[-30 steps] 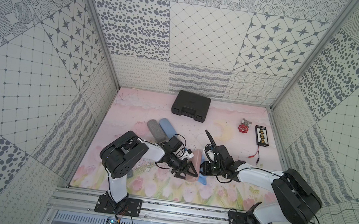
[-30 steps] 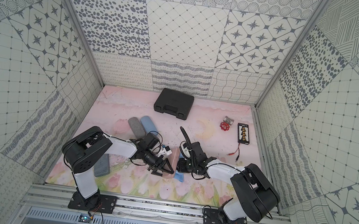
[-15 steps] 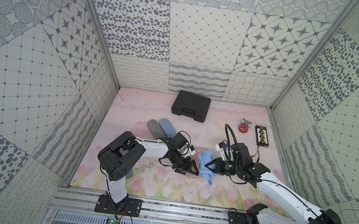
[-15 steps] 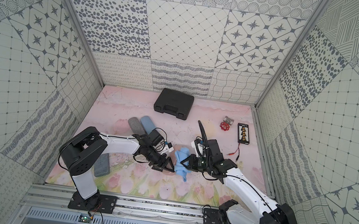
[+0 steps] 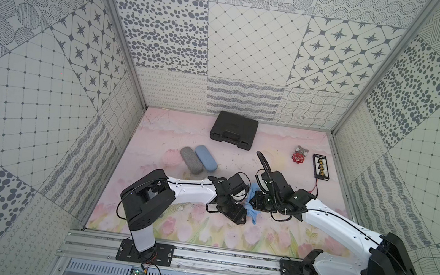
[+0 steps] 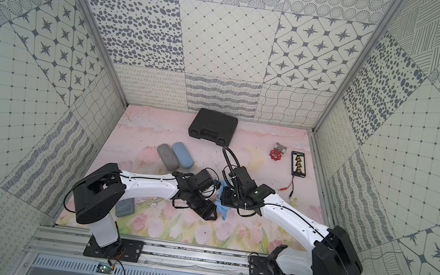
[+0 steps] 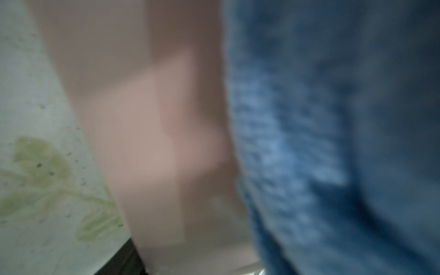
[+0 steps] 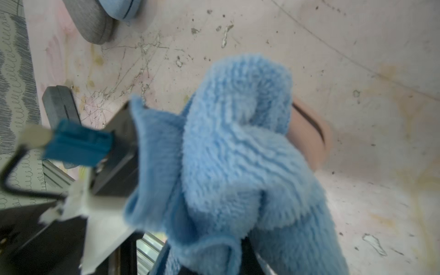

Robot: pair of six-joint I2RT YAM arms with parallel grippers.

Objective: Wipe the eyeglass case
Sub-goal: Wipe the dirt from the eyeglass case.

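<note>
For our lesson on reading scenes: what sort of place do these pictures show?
Probably a robotics test cell, not a home or shop: patterned wall panels box in a floral mat, and a white left arm and right arm are mounted on a metal rail.

floor (image 5: 238, 161) open between blue case (image 5: 206, 157) and red valve (image 5: 297, 157).

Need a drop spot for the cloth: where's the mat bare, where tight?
Bare mat: front strip along rail; rear-left corner beside black case. Tight: centre, where left gripper, right gripper, blue cloth, pink case meet; grey case, blue case behind.
</note>
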